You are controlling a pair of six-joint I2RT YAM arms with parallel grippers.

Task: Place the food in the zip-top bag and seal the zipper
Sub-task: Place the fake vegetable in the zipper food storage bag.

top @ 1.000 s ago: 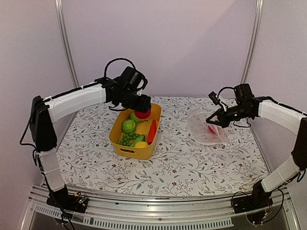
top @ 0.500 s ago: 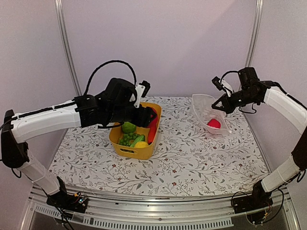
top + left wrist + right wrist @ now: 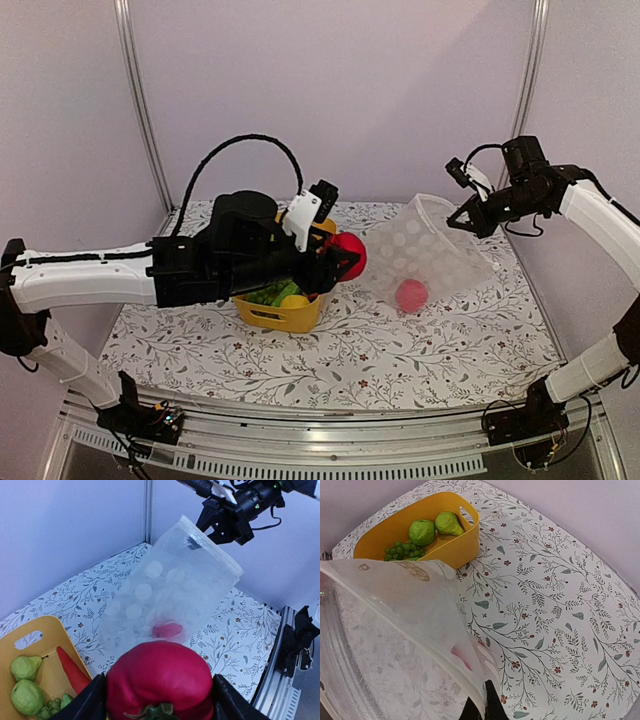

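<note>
My left gripper (image 3: pixel 345 258) is shut on a red toy pepper (image 3: pixel 348 252), which fills the bottom of the left wrist view (image 3: pixel 159 680); it hangs just right of the yellow basket, facing the bag. My right gripper (image 3: pixel 468 215) is shut on the top edge of the clear zip-top bag (image 3: pixel 425 258) and holds it lifted and slanting down toward the left. Its fingers pinch the bag's rim at the bottom of the right wrist view (image 3: pixel 482 705). A red food piece (image 3: pixel 411 294) lies inside the bag's low end. More food lies in the basket: green fruits (image 3: pixel 422 531), green grapes (image 3: pixel 400 550), a red chili (image 3: pixel 72 670).
The yellow basket (image 3: pixel 268 312) stands at the table's middle left, partly hidden by my left arm. The flowered tablecloth (image 3: pixel 400 350) covers the table. Metal frame posts (image 3: pixel 527 80) stand at the back corners.
My left arm lifted the red pepper out of the basket and carried it right toward the bag. My right gripper raised the bag higher, and the red piece slid to its low end.
</note>
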